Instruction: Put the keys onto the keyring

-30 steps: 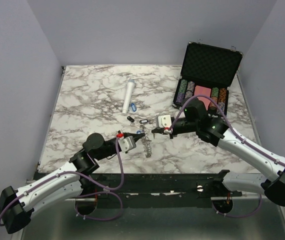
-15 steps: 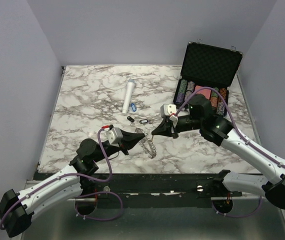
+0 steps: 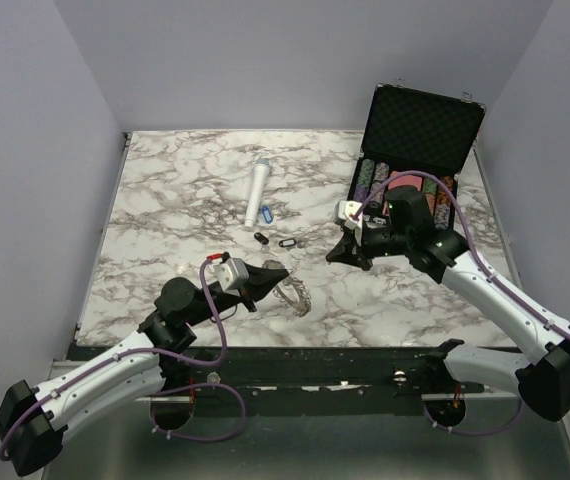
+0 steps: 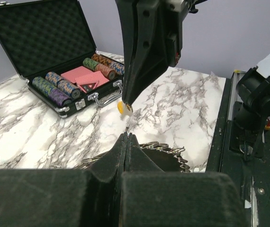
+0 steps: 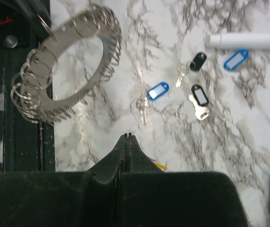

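Though the left fingers (image 4: 118, 156) hide half the keyring (image 5: 99, 75), the grip shows.
They're closed on its tilted rim; right fingers (image 4: 137, 71) pinch a yellow-tagged key (image 4: 123, 107), blade hidden. Other keys (image 5: 157, 91) lie on the worktop (image 3: 185, 190) nearby.

Counter (image 3: 165, 200): white marble with grey veining.
White cylinder (image 3: 258, 193): lying flat on the far half.
Black case (image 3: 420, 125): far right corner, lid open, foam-lined.
Poker chips (image 3: 370, 180): striped, in rows inside.
Red pieces (image 4: 80, 75) between the rows: possibly cards.
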You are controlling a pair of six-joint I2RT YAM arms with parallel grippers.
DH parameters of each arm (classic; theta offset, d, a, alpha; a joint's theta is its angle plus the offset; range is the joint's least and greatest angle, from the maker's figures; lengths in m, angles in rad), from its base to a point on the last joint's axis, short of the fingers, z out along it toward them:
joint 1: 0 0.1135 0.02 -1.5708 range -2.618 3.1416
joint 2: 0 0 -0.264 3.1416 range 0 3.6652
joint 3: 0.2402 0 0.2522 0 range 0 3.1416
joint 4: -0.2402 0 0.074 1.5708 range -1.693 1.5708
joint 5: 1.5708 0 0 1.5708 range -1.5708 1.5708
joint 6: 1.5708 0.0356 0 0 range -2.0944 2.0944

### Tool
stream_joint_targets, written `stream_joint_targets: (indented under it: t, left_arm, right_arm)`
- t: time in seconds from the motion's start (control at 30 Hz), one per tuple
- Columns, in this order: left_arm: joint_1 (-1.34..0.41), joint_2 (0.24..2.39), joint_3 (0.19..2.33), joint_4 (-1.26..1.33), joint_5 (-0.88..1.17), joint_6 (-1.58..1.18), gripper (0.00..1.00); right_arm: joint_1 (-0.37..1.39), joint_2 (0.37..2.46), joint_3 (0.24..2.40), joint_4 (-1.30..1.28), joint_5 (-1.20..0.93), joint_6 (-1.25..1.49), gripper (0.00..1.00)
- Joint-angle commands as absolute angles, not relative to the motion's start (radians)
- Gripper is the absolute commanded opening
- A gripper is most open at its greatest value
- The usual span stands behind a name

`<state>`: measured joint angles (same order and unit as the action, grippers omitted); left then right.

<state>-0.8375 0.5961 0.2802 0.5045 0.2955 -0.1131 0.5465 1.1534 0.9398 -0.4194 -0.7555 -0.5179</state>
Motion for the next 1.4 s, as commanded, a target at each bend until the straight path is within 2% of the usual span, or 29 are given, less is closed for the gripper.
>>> stream_joint_targets:
  t: [0.0,0.4,0.77,1.37]
  left_arm:
    - [-0.831,0.549,0.293,0.457,0.275,-0.063,0.0]
    - [-0.831,0.463,0.293,0.394,0.272,-0.06,0.0]
    - [-0.834,0.41,0.291,0.348,0.256,-0.061,0.0]
    - [-0.833,0.422,0.279,0.357,0.247,-0.06,0.0]
  right_arm:
    - [0.473,1.18,0.89,-0.541,-0.686,-0.58,0.0]
    - [0.374,1.324,0.813,-0.721,-0.492,-0.765,0.0]
    - [0.376,1.678,1.028,-0.686,-0.552,-0.752,0.0]
    - [0.376,1.726,0.977,-0.425,-0.56,-0.537,0.0]
